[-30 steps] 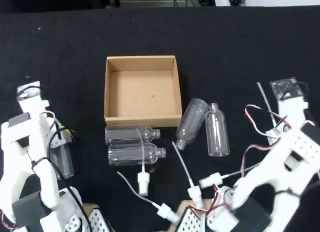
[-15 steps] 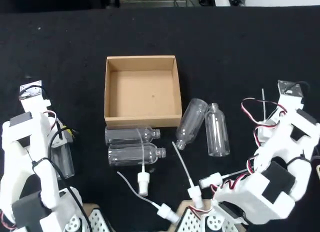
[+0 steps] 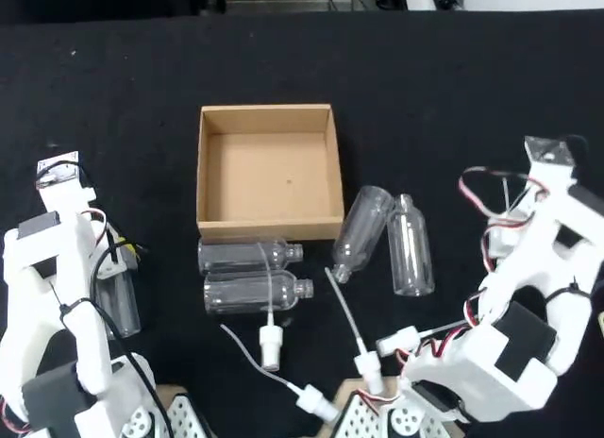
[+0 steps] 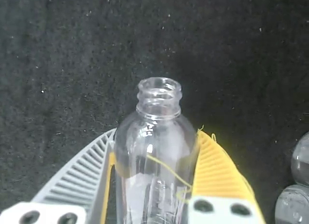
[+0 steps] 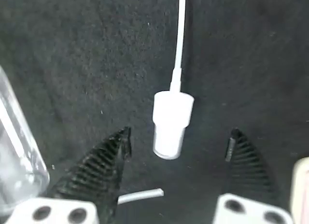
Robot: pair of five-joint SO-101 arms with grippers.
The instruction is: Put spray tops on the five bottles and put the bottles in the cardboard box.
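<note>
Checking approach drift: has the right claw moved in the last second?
Yes. The right claw edged slightly toward the cardboard box and the far side of the table in the high view.

Bare worktop borders the cardboard box at 9, 12 and 3 o'clock; its top is open. Two lying bottles bar its 6 o'clock wall, two more bottles crowd 4 o'clock, and spray tops lie strewn at 6 beyond.
</note>
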